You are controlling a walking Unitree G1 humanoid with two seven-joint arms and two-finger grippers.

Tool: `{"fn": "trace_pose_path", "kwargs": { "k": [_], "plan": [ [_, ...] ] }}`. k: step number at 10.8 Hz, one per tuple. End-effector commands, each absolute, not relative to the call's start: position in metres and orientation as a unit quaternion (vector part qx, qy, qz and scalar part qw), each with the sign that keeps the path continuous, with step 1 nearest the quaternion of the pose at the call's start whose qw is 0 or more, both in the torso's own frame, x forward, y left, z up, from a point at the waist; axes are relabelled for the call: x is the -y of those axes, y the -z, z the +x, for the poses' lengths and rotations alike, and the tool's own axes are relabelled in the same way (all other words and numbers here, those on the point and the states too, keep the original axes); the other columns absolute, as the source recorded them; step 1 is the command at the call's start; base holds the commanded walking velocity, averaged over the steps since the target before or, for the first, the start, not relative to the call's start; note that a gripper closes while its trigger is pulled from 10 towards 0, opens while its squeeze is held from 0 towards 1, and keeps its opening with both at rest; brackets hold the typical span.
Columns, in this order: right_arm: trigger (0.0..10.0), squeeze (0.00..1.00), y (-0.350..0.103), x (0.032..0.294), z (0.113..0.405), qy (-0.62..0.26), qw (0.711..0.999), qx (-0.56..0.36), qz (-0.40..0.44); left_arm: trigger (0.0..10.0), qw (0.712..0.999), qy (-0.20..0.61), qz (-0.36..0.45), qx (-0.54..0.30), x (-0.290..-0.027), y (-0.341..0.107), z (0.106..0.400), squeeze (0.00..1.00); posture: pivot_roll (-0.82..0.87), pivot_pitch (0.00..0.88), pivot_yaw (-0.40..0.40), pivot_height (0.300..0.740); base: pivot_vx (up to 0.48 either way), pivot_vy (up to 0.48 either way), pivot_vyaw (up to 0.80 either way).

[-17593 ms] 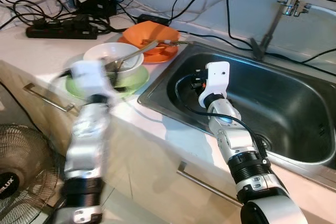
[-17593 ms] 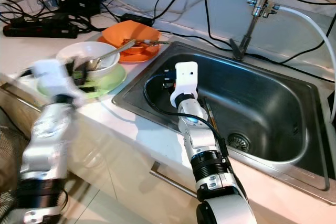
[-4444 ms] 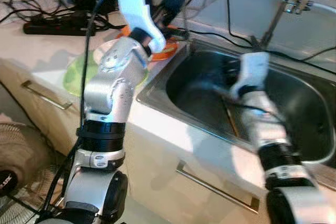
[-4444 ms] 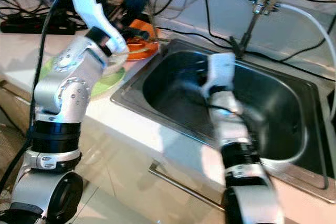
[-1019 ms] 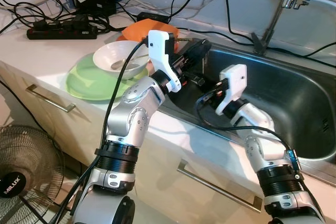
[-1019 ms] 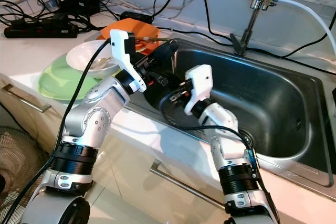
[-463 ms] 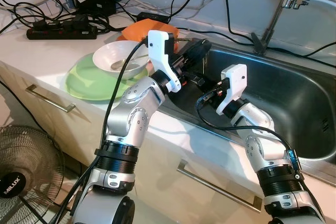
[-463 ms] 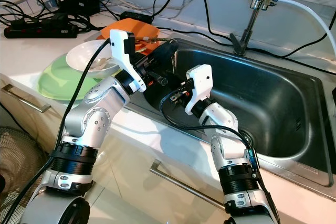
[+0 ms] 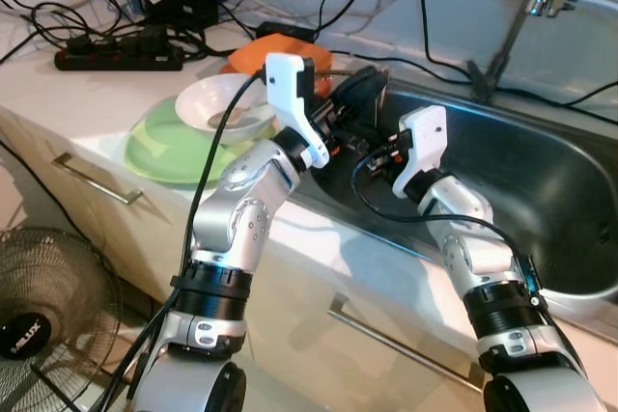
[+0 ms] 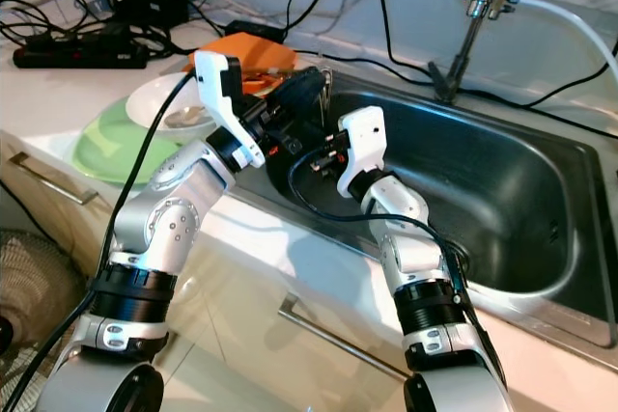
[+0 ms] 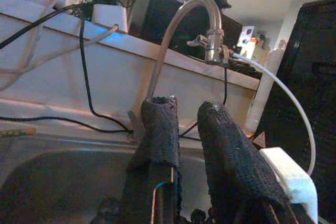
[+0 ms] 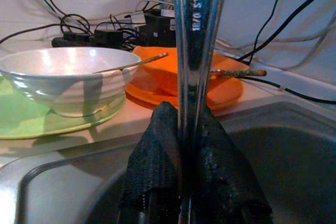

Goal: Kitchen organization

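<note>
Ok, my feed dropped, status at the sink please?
Right gripper shut on upright stainless steel utensils, at the steel sink's left end. Left gripper open, close beside it. White bowl on green plate waits on counter.

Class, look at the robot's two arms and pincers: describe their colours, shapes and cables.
Both arms are built of rounded silver segments joined by black ribbed rings. Each wrist carries a white, blocky housing, with black cables looping from it along the forearm. The left pincer and the right pincer each have two long black fingers with a rough, woven-looking covering.
</note>
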State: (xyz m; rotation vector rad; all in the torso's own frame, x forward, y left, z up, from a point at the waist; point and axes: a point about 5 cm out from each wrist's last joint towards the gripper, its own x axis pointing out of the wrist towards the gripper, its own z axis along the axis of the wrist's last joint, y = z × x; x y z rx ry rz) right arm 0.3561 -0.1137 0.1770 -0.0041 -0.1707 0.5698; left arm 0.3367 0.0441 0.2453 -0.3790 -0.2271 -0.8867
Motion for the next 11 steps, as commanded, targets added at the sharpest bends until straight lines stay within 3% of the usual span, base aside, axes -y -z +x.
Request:
{"fn": "trace_pose_path", "kwargs": {
  "k": [1,3,5,6,7,8,11],
  "plan": [
    [0.0,0.00,-0.179,0.117,0.359,-0.268,0.959,0.089,-0.002,10.0,0.878,0.430,-0.178,0.114,-0.043,-0.246,0.334,0.00,0.22,0.000,-0.014,0.740,0.000,0.000,0.00],
    [0.0,0.00,-0.180,0.123,0.365,-0.234,0.968,0.092,-0.001,10.0,0.883,0.417,-0.179,0.118,-0.048,-0.247,0.335,0.00,0.22,0.000,-0.014,0.740,0.000,0.000,0.00],
    [0.0,0.00,-0.181,0.143,0.379,-0.136,0.987,0.079,-0.009,10.0,0.894,0.400,-0.172,0.104,-0.055,-0.237,0.335,0.00,0.22,0.000,-0.010,0.740,0.000,0.000,0.00],
    [2.0,0.00,-0.177,0.161,0.386,-0.072,0.996,0.057,-0.006,10.0,0.903,0.389,-0.161,0.085,-0.060,-0.224,0.333,0.00,0.22,0.000,-0.012,0.740,0.000,0.000,0.00],
    [4.9,0.00,-0.175,0.166,0.388,-0.054,0.997,0.047,-0.011,10.0,0.907,0.383,-0.156,0.075,-0.063,-0.217,0.332,0.00,0.22,0.000,-0.013,0.740,0.000,0.000,0.00],
    [10.0,0.00,-0.169,0.169,0.390,-0.042,0.998,0.028,-0.026,10.0,0.916,0.374,-0.138,0.052,-0.066,-0.203,0.330,0.00,0.23,0.000,-0.015,0.740,0.000,0.000,0.00],
    [10.0,0.00,-0.150,0.168,0.393,-0.029,0.997,-0.033,-0.064,10.0,0.922,0.375,-0.092,-0.009,-0.064,-0.175,0.325,0.00,0.23,0.000,-0.018,0.740,0.000,0.000,0.00]
  ]
}}
